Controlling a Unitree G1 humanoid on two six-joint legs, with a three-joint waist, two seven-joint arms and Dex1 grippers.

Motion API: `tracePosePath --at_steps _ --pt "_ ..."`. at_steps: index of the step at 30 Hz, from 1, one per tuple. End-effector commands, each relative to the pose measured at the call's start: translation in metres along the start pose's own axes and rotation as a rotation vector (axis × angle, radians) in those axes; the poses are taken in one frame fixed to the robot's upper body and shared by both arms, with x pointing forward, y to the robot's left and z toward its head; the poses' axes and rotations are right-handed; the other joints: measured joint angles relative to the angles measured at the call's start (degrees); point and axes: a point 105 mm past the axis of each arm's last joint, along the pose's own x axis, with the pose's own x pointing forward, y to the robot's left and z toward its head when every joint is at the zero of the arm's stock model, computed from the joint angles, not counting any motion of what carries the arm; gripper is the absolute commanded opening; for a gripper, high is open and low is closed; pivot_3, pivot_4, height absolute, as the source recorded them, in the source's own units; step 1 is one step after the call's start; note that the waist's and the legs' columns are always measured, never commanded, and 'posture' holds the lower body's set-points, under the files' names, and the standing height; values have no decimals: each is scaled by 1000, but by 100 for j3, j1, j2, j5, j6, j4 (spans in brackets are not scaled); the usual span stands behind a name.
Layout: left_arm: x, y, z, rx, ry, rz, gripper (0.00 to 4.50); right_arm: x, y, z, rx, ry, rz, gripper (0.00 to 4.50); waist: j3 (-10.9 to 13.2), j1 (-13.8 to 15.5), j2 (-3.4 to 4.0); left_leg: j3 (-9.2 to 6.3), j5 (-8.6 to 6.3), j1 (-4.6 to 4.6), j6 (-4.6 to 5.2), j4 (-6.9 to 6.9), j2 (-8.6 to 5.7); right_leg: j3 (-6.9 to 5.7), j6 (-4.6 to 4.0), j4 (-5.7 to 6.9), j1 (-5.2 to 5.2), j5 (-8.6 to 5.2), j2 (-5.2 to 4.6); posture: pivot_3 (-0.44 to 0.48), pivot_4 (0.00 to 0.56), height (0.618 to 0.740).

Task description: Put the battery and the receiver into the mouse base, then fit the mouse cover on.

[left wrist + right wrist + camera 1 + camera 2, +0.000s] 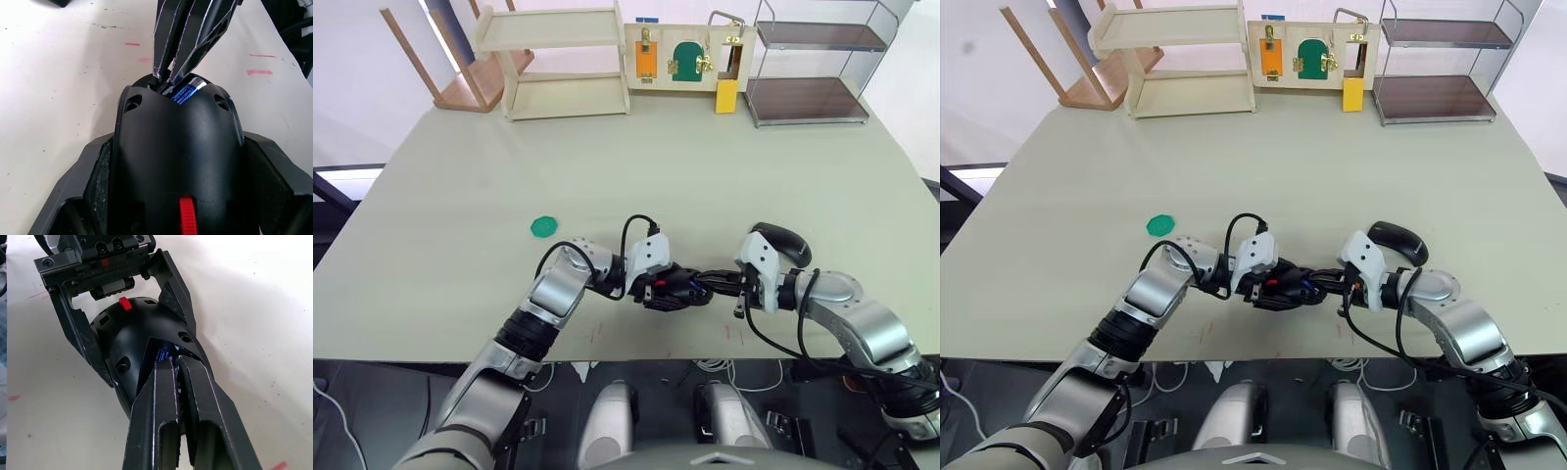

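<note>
**Mouse base gripped by the left gripper, battery in its recess**

The mouse base (178,161) is being held by the left gripper (129,340), whose fingers (78,340) are spread wide and pressed against its two flanks, near the front edge of the desk (724,186). The right gripper (177,363) is being pushed into the open recess at the end of the mouse base opposite the left gripper; its fingers (168,46) are being kept nearly together, with only a thin gap between them, and their tips are touching the battery (186,91). Whether the battery is being pinched or only pressed cannot be told. The battery is lying inside that recess of the mouse base, its blue label partly showing. Both forearms are being held low over the desk, pointing toward the mouse base from opposite sides. The mouse cover (781,242) is lying on the desk just beyond the right wrist, apart from the mouse base. A green disc (543,226) is lying beyond the left forearm, well apart from the mouse base.
</note>
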Motion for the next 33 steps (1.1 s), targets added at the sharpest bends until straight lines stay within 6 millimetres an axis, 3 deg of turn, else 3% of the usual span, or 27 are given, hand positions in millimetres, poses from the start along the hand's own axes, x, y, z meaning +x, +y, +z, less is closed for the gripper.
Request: tracePosePath --at_steps 1,16,18,23,33 --pt "7 -11 -12 -33 50 -60 3039 0 3 -10 25 44 7 182 0 0 0 0 0 1 0 0 0 0 0 0 0 0 0 0 150 740" --pt "8 -12 -11 -32 47 -55 3039 3 0 -41 102 203 -49 182 -34 -10 5 -1 0 12 0 1 0 1 -4 3 10 -3 1 0 150 740" --pt "7 -12 -11 -32 48 -55 3039 3 0 -37 88 183 -50 182 -39 -11 6 -1 0 13 0 1 0 1 -5 3 10 -4 1 0 150 740" --pt "8 -12 -11 -28 48 -56 3039 2 -2 0 47 -2 -53 182 -41 -16 6 -1 0 11 0 1 0 1 -4 3 9 -3 2 0 150 740" --pt "8 -11 -13 -25 52 -55 3039 -21 -8 5 38 -33 -98 182 -38 -9 8 0 0 4 0 0 0 2 -3 2 4 -2 2 0 150 740"
